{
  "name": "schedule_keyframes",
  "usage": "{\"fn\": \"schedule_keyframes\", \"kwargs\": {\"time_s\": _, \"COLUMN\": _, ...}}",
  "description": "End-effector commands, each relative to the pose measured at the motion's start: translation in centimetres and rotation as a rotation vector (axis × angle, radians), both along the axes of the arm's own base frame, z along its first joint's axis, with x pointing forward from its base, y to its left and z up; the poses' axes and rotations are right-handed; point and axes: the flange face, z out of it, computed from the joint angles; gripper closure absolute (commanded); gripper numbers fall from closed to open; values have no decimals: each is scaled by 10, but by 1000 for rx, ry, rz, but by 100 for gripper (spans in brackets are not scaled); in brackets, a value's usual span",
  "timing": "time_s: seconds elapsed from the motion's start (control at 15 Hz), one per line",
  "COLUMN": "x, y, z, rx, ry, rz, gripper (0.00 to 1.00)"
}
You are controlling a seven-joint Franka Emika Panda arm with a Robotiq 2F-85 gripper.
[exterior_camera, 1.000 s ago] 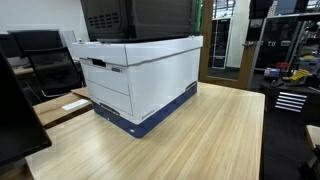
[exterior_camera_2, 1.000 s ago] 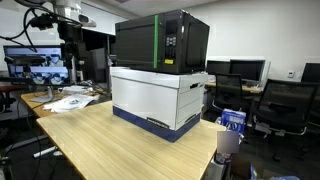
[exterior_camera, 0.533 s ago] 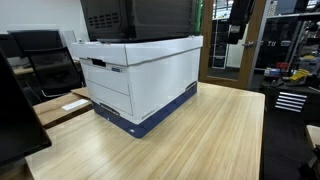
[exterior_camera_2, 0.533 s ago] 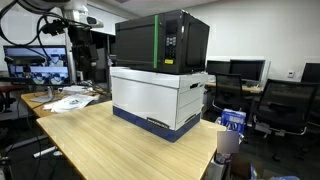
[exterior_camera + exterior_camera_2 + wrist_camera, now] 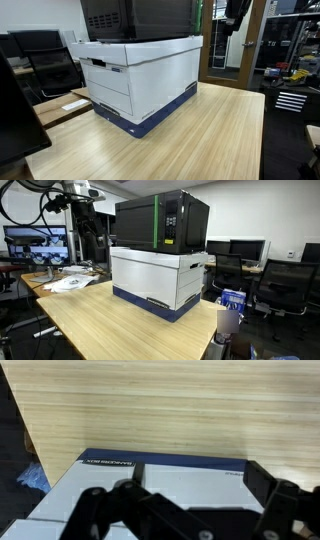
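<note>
A white cardboard file box (image 5: 140,85) (image 5: 155,278) with a blue base stands on the wooden table (image 5: 210,140) (image 5: 110,325). A black appliance (image 5: 140,18) (image 5: 160,222) with a green stripe rests on its lid. My gripper (image 5: 235,12) (image 5: 85,220) hangs in the air behind the box, lower than the appliance and apart from it. In the wrist view the gripper (image 5: 195,488) is open, its dark fingers (image 5: 285,500) spread wide with nothing between them. Below it lie the box's side and the table (image 5: 150,410).
Papers (image 5: 65,280) lie on the table's far side in front of a monitor (image 5: 35,242). Office chairs (image 5: 285,285) (image 5: 45,60) stand around. A blue bag (image 5: 232,300) (image 5: 35,478) sits off the table's edge. A tool cart (image 5: 290,95) stands by the doorway.
The arm has carried the open gripper sideways, closer to the black appliance. Box and appliance have not moved.
</note>
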Motion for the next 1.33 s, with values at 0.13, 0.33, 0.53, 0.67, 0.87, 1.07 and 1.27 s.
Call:
{"fn": "schedule_keyframes", "kwargs": {"time_s": 0.13, "x": -18, "y": -18, "z": 33, "rx": -24, "ry": -182, "rz": -9, "gripper": 0}}
{"fn": "schedule_keyframes", "kwargs": {"time_s": 0.33, "x": -21, "y": -28, "z": 43, "rx": -51, "ry": -266, "rz": -8, "gripper": 0}}
{"fn": "schedule_keyframes", "kwargs": {"time_s": 0.53, "x": -19, "y": -42, "z": 47, "rx": -97, "ry": -330, "rz": -24, "gripper": 0}}
{"fn": "schedule_keyframes", "kwargs": {"time_s": 0.67, "x": -15, "y": -53, "z": 49, "rx": -122, "ry": -371, "rz": -35, "gripper": 0}}
{"fn": "schedule_keyframes", "kwargs": {"time_s": 0.87, "x": -10, "y": -70, "z": 52, "rx": -132, "ry": -426, "rz": -80, "gripper": 0}}
{"fn": "schedule_keyframes", "kwargs": {"time_s": 1.07, "x": -4, "y": -89, "z": 56, "rx": -137, "ry": -469, "rz": -115, "gripper": 0}}
{"fn": "schedule_keyframes", "kwargs": {"time_s": 1.27, "x": 6, "y": -111, "z": 57, "rx": -154, "ry": -511, "rz": -150, "gripper": 0}}
